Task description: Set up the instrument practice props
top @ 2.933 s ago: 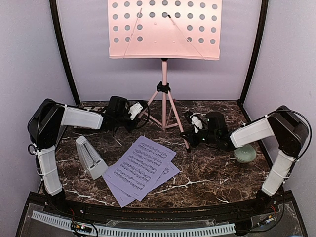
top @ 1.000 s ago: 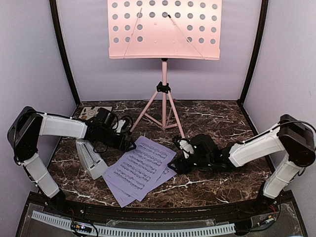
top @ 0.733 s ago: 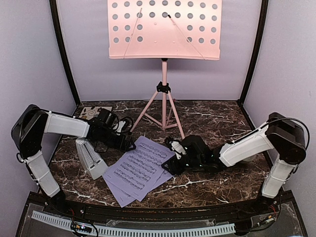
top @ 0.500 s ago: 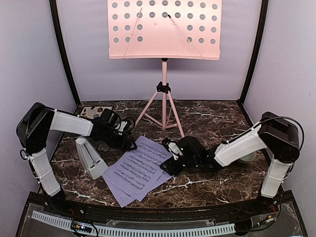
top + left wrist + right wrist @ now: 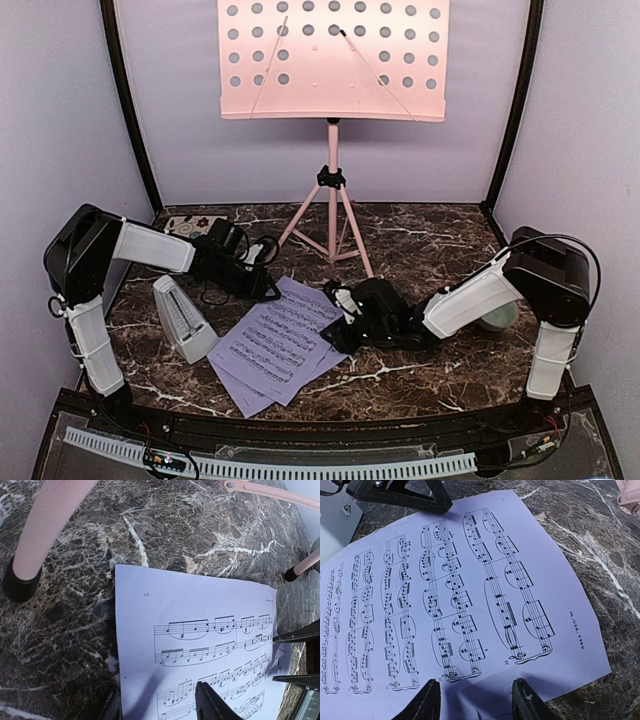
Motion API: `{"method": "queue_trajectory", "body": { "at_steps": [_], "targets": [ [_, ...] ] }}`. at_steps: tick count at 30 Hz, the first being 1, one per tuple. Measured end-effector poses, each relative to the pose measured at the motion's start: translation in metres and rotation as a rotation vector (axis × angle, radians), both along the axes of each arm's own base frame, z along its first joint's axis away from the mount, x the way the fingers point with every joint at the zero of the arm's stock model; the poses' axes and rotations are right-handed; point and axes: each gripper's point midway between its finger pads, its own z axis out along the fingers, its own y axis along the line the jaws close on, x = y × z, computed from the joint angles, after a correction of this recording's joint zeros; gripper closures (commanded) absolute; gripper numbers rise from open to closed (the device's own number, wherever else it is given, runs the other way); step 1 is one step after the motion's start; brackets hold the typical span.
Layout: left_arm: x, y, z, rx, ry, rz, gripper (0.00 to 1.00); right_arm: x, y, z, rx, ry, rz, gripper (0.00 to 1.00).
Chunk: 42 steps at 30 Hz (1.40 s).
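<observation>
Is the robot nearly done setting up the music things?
Not yet. Done: the pink music stand stands at the back. In hand: the left gripper and right gripper, both open, sit at opposite edges of the top sheet-music page. To do: it and the lower page lie flat on the table, none on the stand, and the metronome sits apart from both grippers.

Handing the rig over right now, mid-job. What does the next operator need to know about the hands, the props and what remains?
Left hand: open, low at the far-left edge of the top sheet, gripping nothing.
Right hand: open, low at that sheet's right edge, gripping nothing.
Props: top sheet overlaps the second sheet on the table; metronome sits left of them; music stand stands at the back, its desk bare.
Done: stand is up. Left: probably get both sheets onto the stand; neither is lifted yet.
</observation>
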Motion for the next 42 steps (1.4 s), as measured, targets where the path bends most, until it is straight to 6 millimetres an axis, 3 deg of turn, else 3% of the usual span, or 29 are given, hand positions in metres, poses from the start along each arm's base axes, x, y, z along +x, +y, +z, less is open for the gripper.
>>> {"method": "queue_trajectory", "body": {
  "at_steps": [6, 14, 21, 27, 31, 37, 40, 42],
  "targets": [
    [0.001, -0.005, 0.003, -0.031, -0.002, -0.005, 0.65, 0.002, 0.002, 0.000, 0.006, -0.009, -0.002, 0.51],
    [0.005, -0.009, 0.016, -0.072, -0.053, -0.011, 0.96, 0.002, 0.003, 0.000, 0.009, -0.011, -0.001, 0.49],
    [0.003, -0.012, 0.031, -0.103, -0.096, -0.034, 1.00, 0.002, 0.003, 0.001, 0.009, -0.011, 0.000, 0.43],
    [-0.003, -0.010, 0.049, -0.111, -0.152, -0.066, 1.00, -0.004, -0.001, 0.008, -0.005, 0.008, 0.019, 0.29],
    [-0.005, -0.009, 0.070, -0.103, -0.229, -0.108, 1.00, -0.011, -0.003, 0.044, 0.039, -0.017, 0.051, 0.21],
    [-0.022, -0.014, 0.102, -0.063, -0.356, -0.213, 1.00, -0.015, -0.008, 0.131, 0.190, -0.117, 0.097, 0.12],
    [-0.041, -0.025, 0.117, -0.037, -0.427, -0.295, 1.00, -0.014, -0.017, 0.154, 0.220, -0.141, 0.114, 0.09],
    [-0.055, -0.036, 0.127, -0.025, -0.480, -0.351, 1.00, -0.011, -0.023, 0.157, 0.216, -0.140, 0.122, 0.09]
  ]
}}
